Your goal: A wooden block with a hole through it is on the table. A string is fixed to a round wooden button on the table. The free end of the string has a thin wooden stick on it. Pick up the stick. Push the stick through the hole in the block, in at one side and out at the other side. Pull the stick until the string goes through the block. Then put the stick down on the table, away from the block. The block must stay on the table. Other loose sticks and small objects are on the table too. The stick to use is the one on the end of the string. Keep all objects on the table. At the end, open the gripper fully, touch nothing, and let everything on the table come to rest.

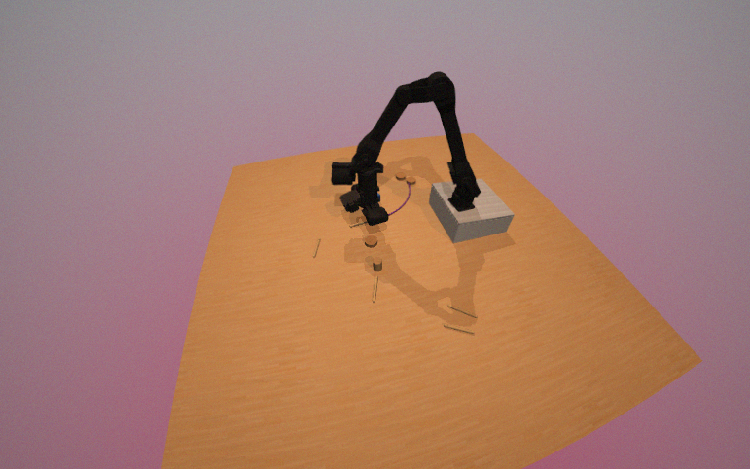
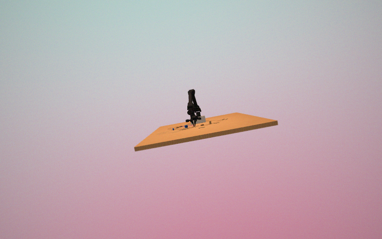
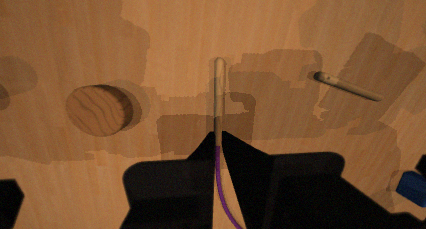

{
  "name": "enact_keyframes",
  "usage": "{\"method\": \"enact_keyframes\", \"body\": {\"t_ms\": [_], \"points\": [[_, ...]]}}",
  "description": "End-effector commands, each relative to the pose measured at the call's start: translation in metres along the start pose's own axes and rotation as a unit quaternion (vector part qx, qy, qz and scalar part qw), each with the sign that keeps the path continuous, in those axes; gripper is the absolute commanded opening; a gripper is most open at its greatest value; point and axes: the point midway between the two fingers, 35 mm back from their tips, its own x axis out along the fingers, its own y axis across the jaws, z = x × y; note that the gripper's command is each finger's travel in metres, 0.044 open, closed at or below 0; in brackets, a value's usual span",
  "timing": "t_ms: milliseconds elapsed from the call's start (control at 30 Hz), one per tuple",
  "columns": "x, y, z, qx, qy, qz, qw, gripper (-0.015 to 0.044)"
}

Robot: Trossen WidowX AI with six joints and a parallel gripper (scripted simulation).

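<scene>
The stick on the string (image 1: 357, 224) (image 3: 219, 96) lies low at the table, its free end pointing away from the fingers. My gripper (image 1: 368, 221) (image 2: 194, 125) (image 3: 217, 135) is shut on this stick near its string end. The purple string (image 1: 406, 201) (image 3: 219, 184) runs back between the fingers and curves to a round wooden button (image 1: 410, 181) near the robot base. A blue block (image 2: 186, 126) stands beside the gripper in the exterior view; a blue corner (image 3: 411, 189) shows at the wrist view's right edge. No hole can be made out.
A wooden disc (image 1: 371, 241) (image 3: 100, 110) and an upright cylinder (image 1: 376, 265) (image 2: 210, 122) stand to one side. A loose stick (image 3: 350, 87) lies on the other side. Another disc (image 1: 400, 175) is by the button. Several loose sticks lie farther out. A small blue object (image 2: 173, 129) stands left.
</scene>
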Motion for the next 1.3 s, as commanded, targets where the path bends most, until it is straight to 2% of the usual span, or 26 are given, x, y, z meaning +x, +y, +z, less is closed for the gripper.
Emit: {"method": "enact_keyframes", "body": {"t_ms": [0,1267], "points": [[0.000,0.000,0.000,0.000,0.000,0.000,1.000,0.0000],[-0.049,-0.001,0.001,0.000,0.000,0.000,1.000,0.0000]]}}
